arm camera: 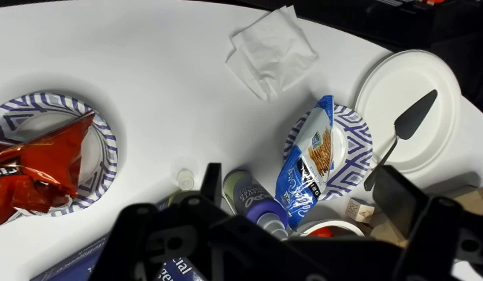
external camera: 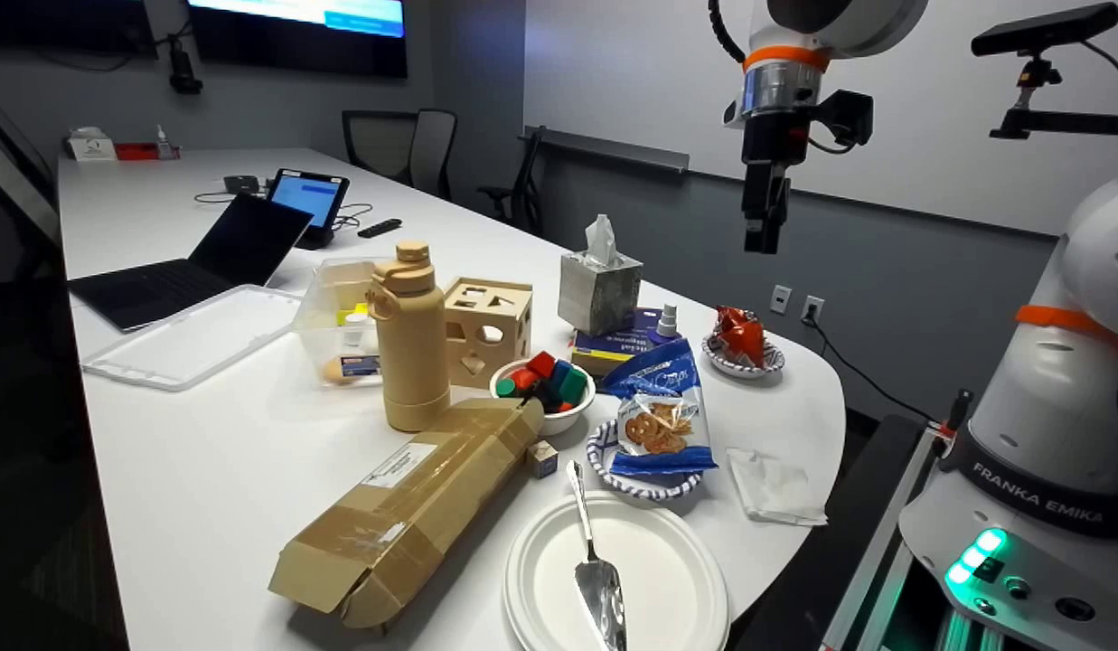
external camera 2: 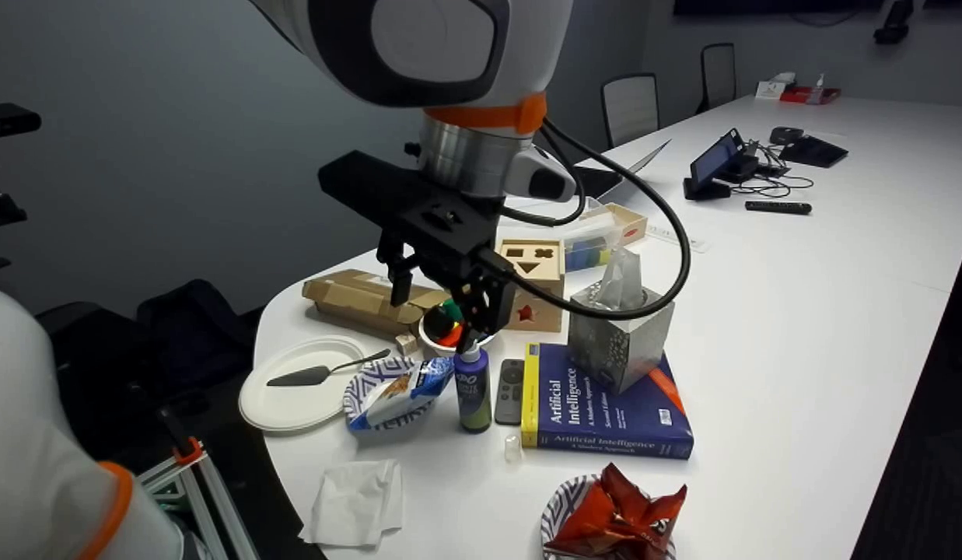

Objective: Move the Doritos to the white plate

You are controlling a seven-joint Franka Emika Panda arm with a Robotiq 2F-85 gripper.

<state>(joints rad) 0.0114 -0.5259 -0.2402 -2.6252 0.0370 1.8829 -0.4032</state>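
Note:
The Doritos bag (external camera: 739,336) is red and crinkly and lies on a small purple-and-white patterned dish (external camera: 745,369) near the table's edge. It also shows in an exterior view (external camera 2: 617,517) and at the left of the wrist view (arm camera: 42,168). The large white plate (external camera: 528,579) lies at the opposite end of the group of objects, with a cake server (external camera: 598,588) on it. The plate also shows in an exterior view (external camera 2: 282,400) and in the wrist view (arm camera: 397,86). My gripper (arm camera: 305,187) is open and empty, high above the table, between the bag and the plate.
A blue pretzel bag (arm camera: 303,168) lies on another patterned dish (arm camera: 352,156) beside the plate. A whiteboard cleaner bottle (external camera 2: 473,389) stands near it. A tissue box (external camera 2: 620,334) stands on a thick book (external camera 2: 605,435). A bowl of blocks (external camera: 568,418), a tall bottle (external camera: 412,344) and a cardboard box (external camera: 414,515) are nearby.

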